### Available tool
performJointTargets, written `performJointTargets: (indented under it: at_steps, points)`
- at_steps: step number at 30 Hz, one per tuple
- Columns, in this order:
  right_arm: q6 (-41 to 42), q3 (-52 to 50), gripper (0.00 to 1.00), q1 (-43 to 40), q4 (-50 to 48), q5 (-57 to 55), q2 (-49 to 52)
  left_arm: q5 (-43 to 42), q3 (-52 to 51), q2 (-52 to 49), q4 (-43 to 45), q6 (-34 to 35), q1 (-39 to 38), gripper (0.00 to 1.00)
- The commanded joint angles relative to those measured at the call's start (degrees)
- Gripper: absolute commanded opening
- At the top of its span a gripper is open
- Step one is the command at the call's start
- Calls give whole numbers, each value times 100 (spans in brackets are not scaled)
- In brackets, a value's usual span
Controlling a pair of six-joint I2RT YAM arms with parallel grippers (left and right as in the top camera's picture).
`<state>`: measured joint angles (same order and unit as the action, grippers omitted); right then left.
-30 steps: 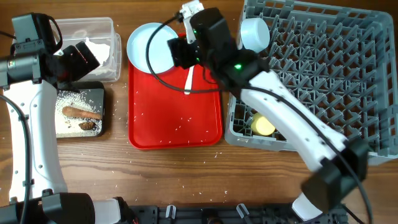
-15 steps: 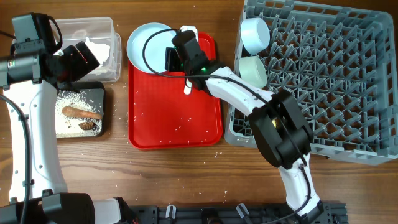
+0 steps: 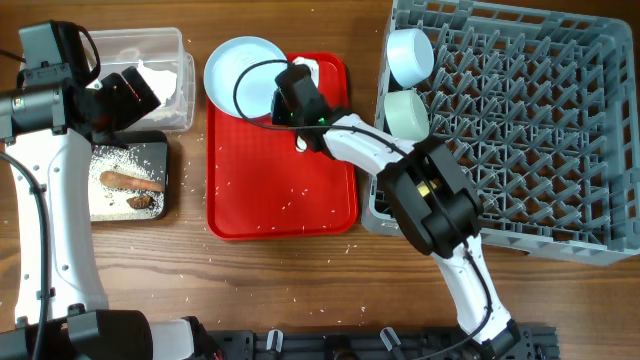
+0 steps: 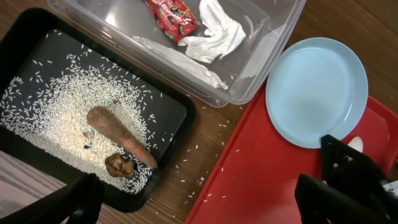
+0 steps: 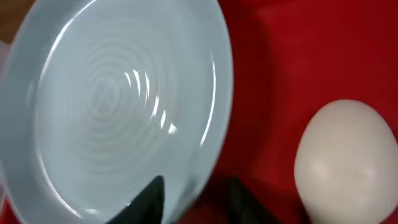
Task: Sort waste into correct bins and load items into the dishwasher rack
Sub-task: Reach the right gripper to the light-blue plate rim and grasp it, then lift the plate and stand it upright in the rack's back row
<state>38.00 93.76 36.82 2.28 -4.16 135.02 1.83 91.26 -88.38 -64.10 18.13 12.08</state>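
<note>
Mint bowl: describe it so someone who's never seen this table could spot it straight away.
Find the big grey rack filling the right of the overhead view. Two bowls sit just inside its left edge, towards the far corner. The mint bowl is the lower of the two in the picture and pale green, while the white bowl above it sits in the corner itself.

Black tray point(image 4: 25, 59) near the left edge holds rice point(image 4: 59, 118), sausage point(image 4: 115, 134) and lump point(image 4: 119, 167) (lump just beside sausage). Tub point(image 4: 249, 81) behind: wrapper point(image 4: 171, 15), tissue point(image 4: 217, 31). Plate point(image 4: 314, 90) overhangs red tray point(image 4: 249, 180).
</note>
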Motion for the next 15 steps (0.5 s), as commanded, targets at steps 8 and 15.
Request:
performJointTargets:
  at_steps: [8, 15]
  points:
    - [-63, 271, 4, -28, 1862, 234, -389, 37, 90, 31, 11, 31, 20, 100]
    - [-1447, 271, 4, -74, 2955, 361, -2068, 37, 90, 31, 13, 31, 22, 100]
